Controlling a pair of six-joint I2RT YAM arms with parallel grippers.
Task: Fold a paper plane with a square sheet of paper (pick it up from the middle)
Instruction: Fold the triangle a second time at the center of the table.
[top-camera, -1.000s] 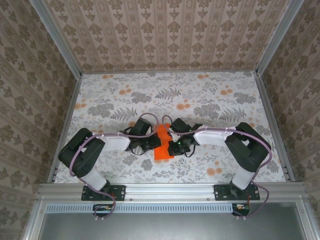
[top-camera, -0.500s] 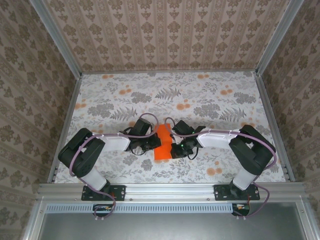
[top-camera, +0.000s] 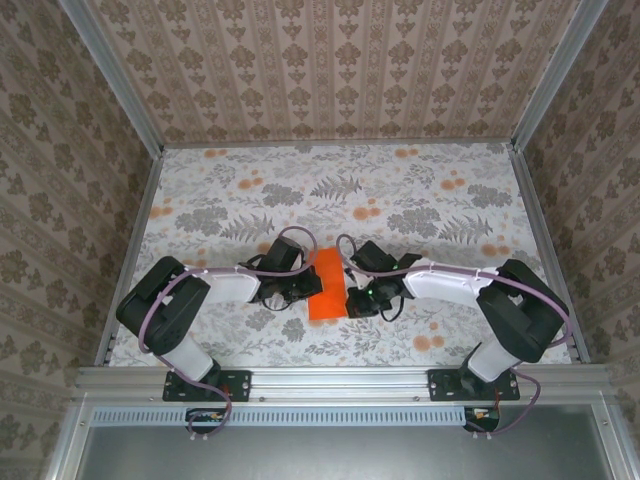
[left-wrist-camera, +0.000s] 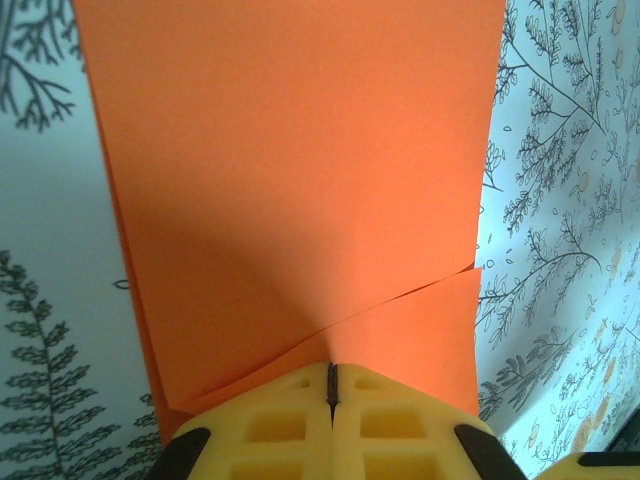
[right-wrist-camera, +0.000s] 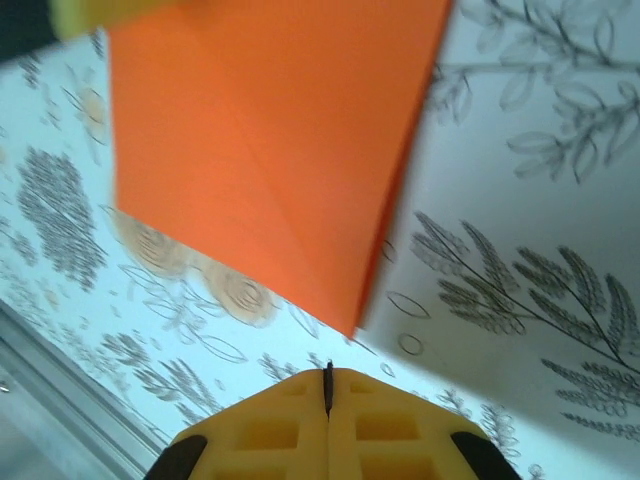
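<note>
The square sheet of paper (top-camera: 327, 286) lies folded into a narrow bright orange strip on the table's near middle. In the left wrist view the square sheet of paper (left-wrist-camera: 300, 180) shows layered flaps whose edge runs up to my left gripper (left-wrist-camera: 331, 365). That left gripper (top-camera: 314, 286) is shut, with its tips over the strip's left edge. My right gripper (right-wrist-camera: 328, 368) is shut with nothing in it, just off a pointed corner of the sheet (right-wrist-camera: 270, 150). From above, the right gripper (top-camera: 352, 298) sits beside the strip's right edge.
The floral tablecloth (top-camera: 420, 200) covers the table. Patterned walls close in the back and sides behind metal rails (top-camera: 540, 240). Both arms lie low and bent toward the middle, near the front rail (top-camera: 340, 378). A tip of the left gripper's yellow finger (right-wrist-camera: 100, 12) shows in the right wrist view.
The right gripper has slid off the paper to its right edge, and its arm has swung outward. The left gripper and the paper have stayed put.
</note>
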